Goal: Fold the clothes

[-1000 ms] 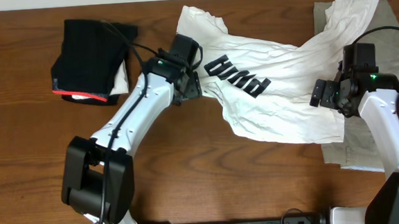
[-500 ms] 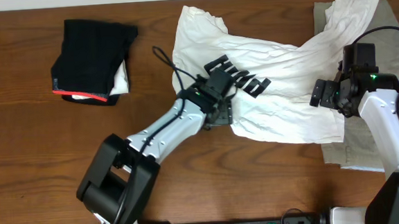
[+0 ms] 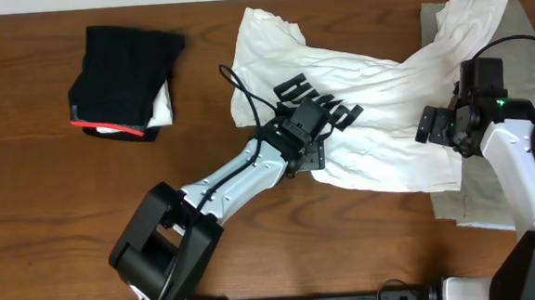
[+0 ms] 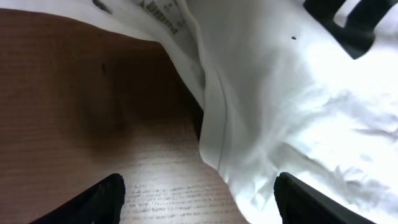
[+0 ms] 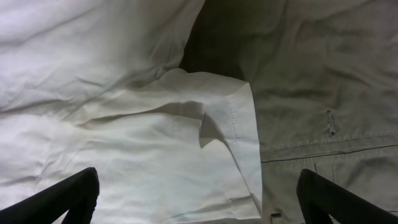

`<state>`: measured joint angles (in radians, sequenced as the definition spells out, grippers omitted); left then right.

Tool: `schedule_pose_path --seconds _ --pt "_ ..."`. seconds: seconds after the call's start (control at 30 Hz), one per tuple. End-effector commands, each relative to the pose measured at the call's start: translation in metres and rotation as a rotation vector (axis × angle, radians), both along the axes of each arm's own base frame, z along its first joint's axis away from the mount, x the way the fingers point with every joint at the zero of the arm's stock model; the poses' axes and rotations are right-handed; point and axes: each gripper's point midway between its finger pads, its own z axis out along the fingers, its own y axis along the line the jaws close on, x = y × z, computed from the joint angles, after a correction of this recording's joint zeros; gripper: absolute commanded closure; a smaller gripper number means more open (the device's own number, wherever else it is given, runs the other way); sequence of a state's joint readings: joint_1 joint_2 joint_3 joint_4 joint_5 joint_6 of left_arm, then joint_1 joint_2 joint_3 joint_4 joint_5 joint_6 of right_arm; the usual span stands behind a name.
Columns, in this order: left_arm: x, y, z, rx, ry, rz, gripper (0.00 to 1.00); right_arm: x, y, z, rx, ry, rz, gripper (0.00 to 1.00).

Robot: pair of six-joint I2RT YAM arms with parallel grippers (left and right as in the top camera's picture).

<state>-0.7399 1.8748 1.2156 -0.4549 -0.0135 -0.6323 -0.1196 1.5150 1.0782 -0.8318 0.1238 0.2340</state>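
Three garments share the table (image 3: 29, 202), and by my reading only one is dealt with. The black red-edged garment (image 3: 119, 80) sits at 10 o'clock as a compact, squared-off stack, well apart from both arms; it looks folded. The white T-shirt (image 3: 388, 147) sprawls from the centre out to 2 o'clock, rumpled and twisted, its black print (image 3: 325, 105) slanting and partly creased over. No neat edge or fold shows on it, so I judge it is not yet begun in any real sense. Under its 3 o'clock end lies the grey-beige garment (image 3: 530, 190), flat but largely covered; whether it is folded I cannot tell.

The left gripper (image 4: 199, 190) hovers over the shirt's 7 o'clock border, where cloth meets bare wood. Its claw is spread wide and holds nothing, the shirt's hem running between the fingers. The right gripper (image 5: 198, 186) hangs at the shirt's 4 o'clock side, claw fully spread and empty, above a sleeve hem (image 5: 242, 124) that overlaps the grey-beige cloth.

So roughly a third of the job seems done. Left to do, as I judge it: flatten and fold the white shirt, then free and fold the garment beneath it.
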Motion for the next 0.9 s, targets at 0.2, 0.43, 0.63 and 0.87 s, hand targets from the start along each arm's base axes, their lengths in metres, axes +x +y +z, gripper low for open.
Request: schedule_pose_path --seconds 0.2,0.43,0.63,0.87 --pt "-0.002 -0.005 -0.037 0.044 0.025 -0.005 0.21 0.001 -0.004 0.001 0.003 -0.004 -0.023 0.01" --pt "-0.006 -0.007 -0.041 0.054 0.035 -0.014 0.34 0.001 -0.004 0.001 0.003 -0.005 -0.023 0.01" --pt "-0.016 0.004 -0.045 0.1 0.078 -0.02 0.7 0.001 -0.004 0.001 0.003 -0.005 -0.023 0.01" --pt "-0.026 0.025 -0.05 0.182 0.129 -0.082 0.8 0.0 -0.004 0.0 0.004 -0.002 -0.023 0.01"
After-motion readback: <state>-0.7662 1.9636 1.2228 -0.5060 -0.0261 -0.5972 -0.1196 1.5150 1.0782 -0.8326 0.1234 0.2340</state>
